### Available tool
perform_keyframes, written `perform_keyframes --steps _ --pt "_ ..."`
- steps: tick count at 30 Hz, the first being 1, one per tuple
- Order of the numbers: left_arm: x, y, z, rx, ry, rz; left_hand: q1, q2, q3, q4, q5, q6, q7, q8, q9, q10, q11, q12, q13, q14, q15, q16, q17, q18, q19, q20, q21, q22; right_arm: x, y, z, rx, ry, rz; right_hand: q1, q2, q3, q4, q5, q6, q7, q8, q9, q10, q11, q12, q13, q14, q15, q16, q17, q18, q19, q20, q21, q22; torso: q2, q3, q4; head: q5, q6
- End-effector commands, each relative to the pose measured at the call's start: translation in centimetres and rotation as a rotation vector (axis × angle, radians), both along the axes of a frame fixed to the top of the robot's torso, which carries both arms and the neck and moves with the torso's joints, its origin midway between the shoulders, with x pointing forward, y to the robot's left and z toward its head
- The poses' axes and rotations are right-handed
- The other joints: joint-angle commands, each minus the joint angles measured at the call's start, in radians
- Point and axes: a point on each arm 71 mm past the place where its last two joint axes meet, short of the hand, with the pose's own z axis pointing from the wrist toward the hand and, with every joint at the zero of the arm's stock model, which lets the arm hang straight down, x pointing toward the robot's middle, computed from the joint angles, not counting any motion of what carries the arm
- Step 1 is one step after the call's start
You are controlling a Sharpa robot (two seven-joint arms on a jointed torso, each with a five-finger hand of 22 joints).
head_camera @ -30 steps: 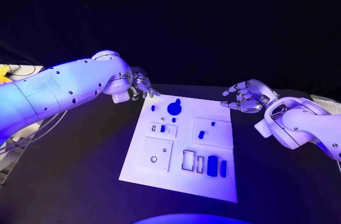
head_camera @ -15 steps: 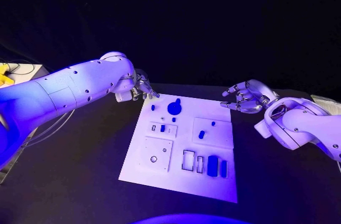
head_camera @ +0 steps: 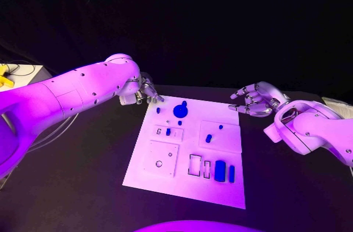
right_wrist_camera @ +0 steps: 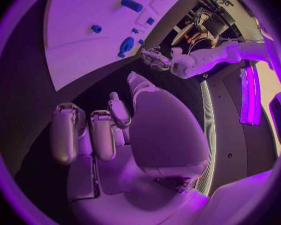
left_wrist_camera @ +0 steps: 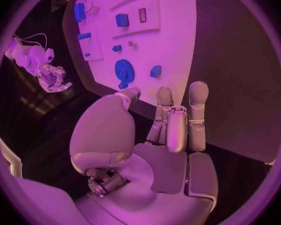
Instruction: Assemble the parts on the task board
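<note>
White and flat, your task board [head_camera: 221, 183] lies in the middle of the black table [head_camera: 81, 191], its long side running from near to far. On its far end you see a large round blue part [head_camera: 180, 110] with a small blue part [head_camera: 158, 110] just to its left. Near the middle sits a small blue part [head_camera: 168, 132] in a raised plate, and to the right another blue part [head_camera: 209, 138] on a square plate. Along the near right edge stand two tall blue parts [head_camera: 220, 171] side by side, next to two empty rectangular slots. A square plate with a ring-shaped hole lies at the near left.

Your left hand [head_camera: 147, 92] hangs at the board's far left corner, just beside the small blue part; its fingers [left_wrist_camera: 198, 115] are stretched out and apart in the left wrist view, grasping nothing, with the dark table beneath them and some of the tips reaching over the board's edge. You cannot tell whether a fingertip touches the board.

Your right hand [head_camera: 251, 100] hovers off the board's far right corner, over the table. Its fingers [right_wrist_camera: 67, 132] are loosely curved but apart, with nothing between them.
</note>
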Motion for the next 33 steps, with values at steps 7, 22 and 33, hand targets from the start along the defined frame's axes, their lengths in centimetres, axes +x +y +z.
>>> perform_keyframes --steps 7,22,33 --pt "-0.5 -0.4 -1.5 0.023 0.083 -0.049 -0.013 0.003 -0.008 0.0 -0.002 0.004 0.001 -0.002 -0.003 -0.005 0.004 0.002 -0.001 0.009 0.009 0.001 0.0 0.017 -0.004 0.004 -0.003 -0.004 -0.1 0.2 0.1 0.001 -0.008 0.017 -0.008 -0.002 -0.005 0.002 0.005 -0.007 0.0 0.002 -0.002 -0.006 0.003 -0.002 -0.002 0.053 0.007 -0.006 0.103 0.006 -0.002 0.006 -0.005 0.135 -0.001 0.0005 -0.0003 0.0 -0.005" --pt "-0.7 -0.3 -2.1 0.023 0.102 -0.049 -0.014 0.014 -0.007 -0.001 -0.001 0.004 0.001 -0.001 -0.006 -0.009 0.005 0.002 -0.002 0.008 0.01 0.001 0.0 0.017 -0.004 0.004 -0.003 -0.003 -0.2 0.2 0.1 0.001 -0.008 0.017 -0.008 -0.002 -0.005 0.002 0.005 -0.007 0.0 0.002 -0.002 -0.006 0.003 -0.002 -0.002 0.053 0.007 -0.006 0.103 0.006 -0.002 0.006 -0.005 0.135 -0.001 0.0005 -0.0005 0.001 -0.008" --pt "-0.8 -0.7 -2.1 -0.013 0.097 -0.04 0.031 0.064 0.033 -0.004 0.002 0.017 -0.005 0.014 -0.016 -0.014 -0.001 0.009 -0.006 0.008 0.007 0.008 0.006 0.016 -0.003 0.004 0.001 0.005 -0.1 0.2 0.1 0.0 -0.008 0.016 -0.008 -0.002 -0.005 0.002 0.005 -0.007 0.0 0.002 -0.002 -0.006 0.003 -0.002 -0.002 0.053 0.007 -0.006 0.103 0.006 -0.002 0.006 -0.005 0.135 0.0 0.0007 -0.0002 0.001 -0.01"
